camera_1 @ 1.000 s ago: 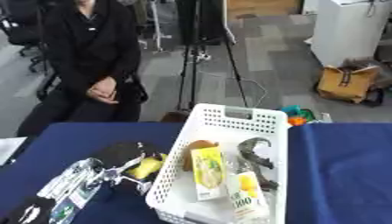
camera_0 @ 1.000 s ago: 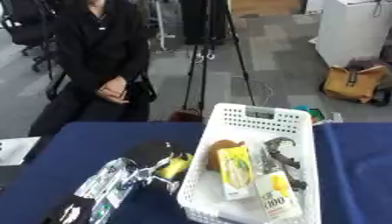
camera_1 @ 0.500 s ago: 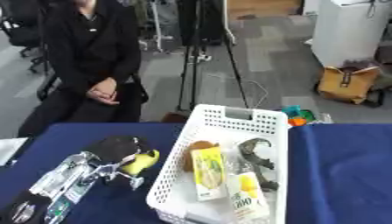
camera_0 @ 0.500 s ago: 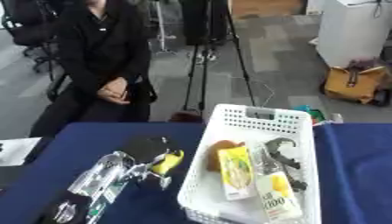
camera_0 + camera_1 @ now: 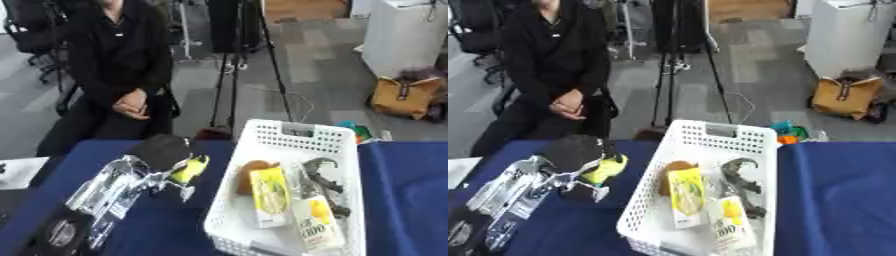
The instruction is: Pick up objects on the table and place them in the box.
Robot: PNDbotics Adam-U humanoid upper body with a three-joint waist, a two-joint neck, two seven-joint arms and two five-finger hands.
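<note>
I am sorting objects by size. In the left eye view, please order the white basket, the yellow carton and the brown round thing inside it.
1. White basket, by far the largest.
2. Yellow carton.
3. Brown round thing, partly hidden behind the carton, so its rank is unsure.

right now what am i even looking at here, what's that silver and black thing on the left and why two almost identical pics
Both pictures come from a stereo camera in a humanoid robot's head, looking down at a table with a blue cloth. The silver and black thing is the robot's left arm; its left hand is curled round a small yellow object, held beside a white basket. The basket already holds a brown item, a yellow packet, a bottle with a yellow label and a dark tool-like object. The right hand is out of view.
</note>
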